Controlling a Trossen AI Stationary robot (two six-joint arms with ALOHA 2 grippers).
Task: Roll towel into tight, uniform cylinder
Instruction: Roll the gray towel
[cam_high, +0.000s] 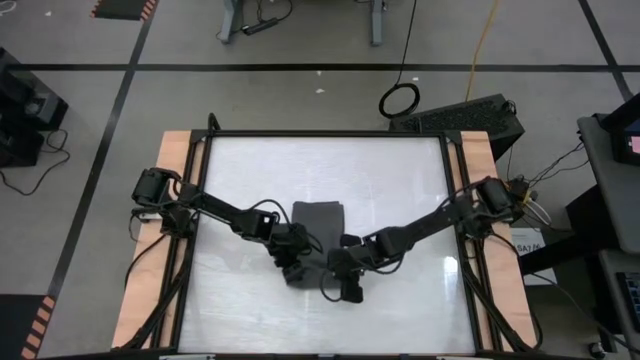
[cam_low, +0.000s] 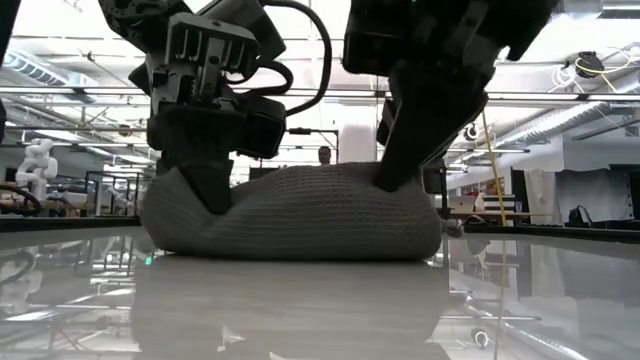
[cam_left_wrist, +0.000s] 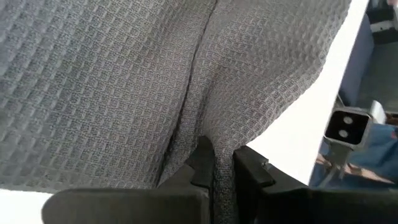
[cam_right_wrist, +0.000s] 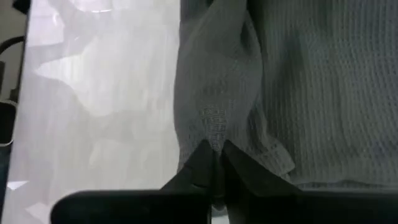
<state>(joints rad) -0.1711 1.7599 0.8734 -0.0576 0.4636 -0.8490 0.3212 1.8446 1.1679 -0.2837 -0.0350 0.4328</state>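
The dark charcoal-grey towel lies at the table's middle. Its far part is flat and its near end is bunched into a low roll that rests on the table. My left gripper is shut on the roll's left end; it also shows in the low view. My right gripper is shut on the roll's right end; it also shows in the low view. The white tag is not in view. My left gripper pinches a raised fold of the towel between its two fingers, at the roll's left end. The fingers come from above, slanting down. The cloth rests on the table. My right gripper pinches a gathered ridge of the towel between its two fingertips, near the roll's right end. The fingers come from above, slanting down. The towel rests on the table below them.
The white glossy tabletop has a black frame and wooden side strips. Free surface lies on all sides of the towel. Both arms reach in from the sides.
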